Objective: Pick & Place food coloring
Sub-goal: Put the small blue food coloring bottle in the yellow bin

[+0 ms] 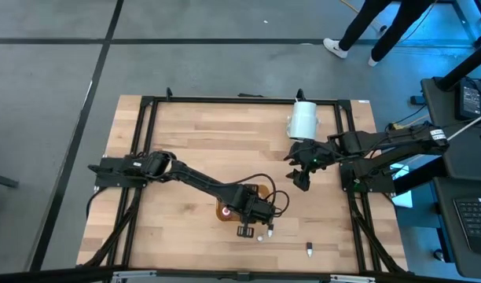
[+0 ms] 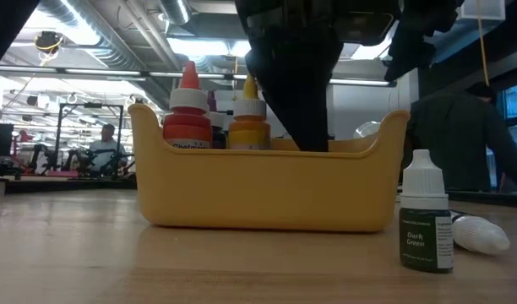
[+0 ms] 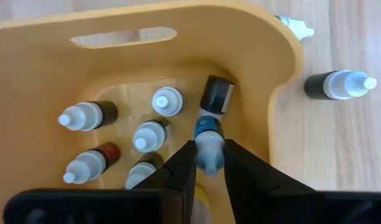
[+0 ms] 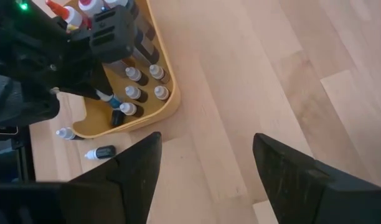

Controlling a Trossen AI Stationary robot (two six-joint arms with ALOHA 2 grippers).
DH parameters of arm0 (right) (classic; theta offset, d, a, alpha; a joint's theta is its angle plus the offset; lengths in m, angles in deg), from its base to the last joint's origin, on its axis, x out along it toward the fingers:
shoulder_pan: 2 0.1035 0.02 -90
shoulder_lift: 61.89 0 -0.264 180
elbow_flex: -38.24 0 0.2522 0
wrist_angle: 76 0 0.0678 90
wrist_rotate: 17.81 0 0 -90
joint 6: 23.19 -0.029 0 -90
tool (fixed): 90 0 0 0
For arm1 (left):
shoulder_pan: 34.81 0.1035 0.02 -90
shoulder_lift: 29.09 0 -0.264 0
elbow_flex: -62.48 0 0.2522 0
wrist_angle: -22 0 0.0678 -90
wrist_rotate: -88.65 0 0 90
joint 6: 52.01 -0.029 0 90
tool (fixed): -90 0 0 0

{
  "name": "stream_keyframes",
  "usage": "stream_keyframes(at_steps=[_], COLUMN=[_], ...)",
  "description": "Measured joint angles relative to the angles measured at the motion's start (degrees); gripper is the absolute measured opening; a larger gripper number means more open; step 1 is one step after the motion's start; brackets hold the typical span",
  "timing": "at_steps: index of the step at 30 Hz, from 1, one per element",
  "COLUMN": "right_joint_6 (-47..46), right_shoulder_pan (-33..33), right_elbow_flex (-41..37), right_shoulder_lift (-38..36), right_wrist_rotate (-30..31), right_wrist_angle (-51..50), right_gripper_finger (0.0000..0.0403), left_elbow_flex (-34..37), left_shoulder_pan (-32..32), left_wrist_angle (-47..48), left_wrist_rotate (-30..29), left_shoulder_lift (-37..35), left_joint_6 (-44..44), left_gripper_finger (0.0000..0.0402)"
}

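A white-capped bottle is pinched between the narrow fingers of the left gripper inside the yellow tray, among other bottles. The right gripper is held wide apart, empty, near the white cylinder

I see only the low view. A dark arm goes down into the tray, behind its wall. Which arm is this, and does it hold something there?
Observer: It is the left arm. In its wrist view the left gripper is closed on the cap of a blue-necked bottle inside the tray, and the bottle leans toward the wall.
Operator: Thank you. And where is the right arm? I do not find it.
Observer: The high view shows the right gripper open, near the white cylinder, apart from the tray.
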Motion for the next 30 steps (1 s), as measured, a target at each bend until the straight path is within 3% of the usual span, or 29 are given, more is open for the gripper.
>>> stream_keyframes(at_steps=[7, 30], right_joint_6=[0.0, 1.6], right_shoulder_pan=[0.0, 0.0], right_elbow_flex=[0.0, 0.0], right_shoulder_lift=[0.0, 0.0], right_wrist_rotate=[0.0, 0.0], right_wrist_angle=[-0.2, -0.2], right_gripper_finger=[0.0254, 0.0254], left_elbow_flex=[0.0, 0.0], left_shoulder_pan=[0.0, 1.3], left_wrist_angle=[-0.1, 2.4], left_wrist_rotate=[1.2, -0.7], left_shoulder_lift=[0.0, 0.0], left_joint_6=[0.0, 0.6], left_gripper_finger=[0.0083, 0.0056])
